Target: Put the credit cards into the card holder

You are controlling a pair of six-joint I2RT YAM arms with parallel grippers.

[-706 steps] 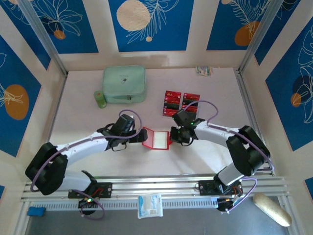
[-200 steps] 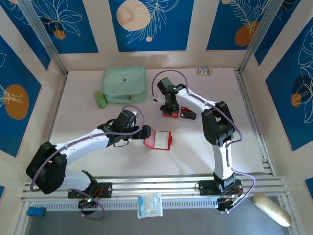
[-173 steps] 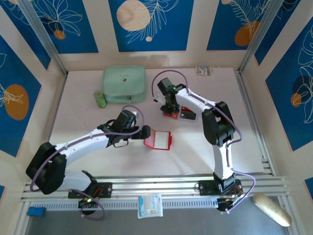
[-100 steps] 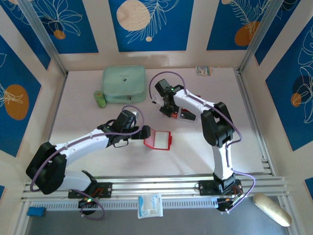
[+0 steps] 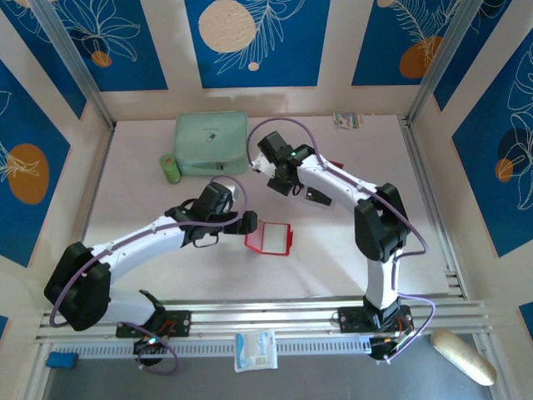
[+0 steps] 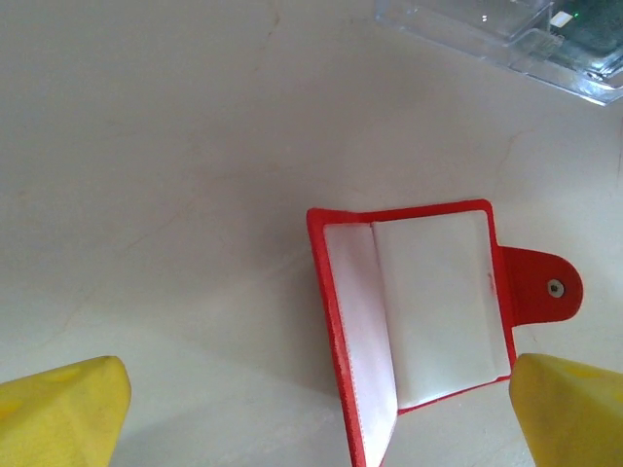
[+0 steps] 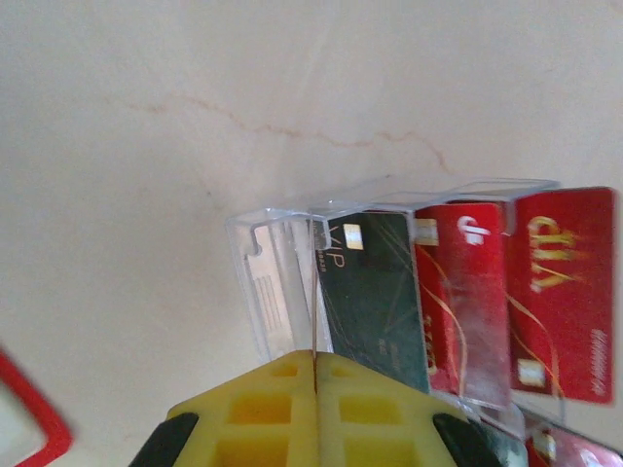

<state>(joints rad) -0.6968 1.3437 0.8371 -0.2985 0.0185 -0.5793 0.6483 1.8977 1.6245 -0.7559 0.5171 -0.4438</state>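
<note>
Right jaws just closed, apparently pinching a card edge-on; arm shifted toward 12 o'clock. Sleeve carries credit cards [image 7: 467,292], 1 o'clock of open card holder [image 5: 268,237]. Left jaws wide open, empty. No card loaded yet.

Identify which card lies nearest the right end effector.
The dark VIP card, just above the end effector shut on another card; the red cards lie farther right.

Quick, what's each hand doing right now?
Left hand: open, empty, over the card holder.
Right hand: closed on a card at the clear case of cards.
</note>
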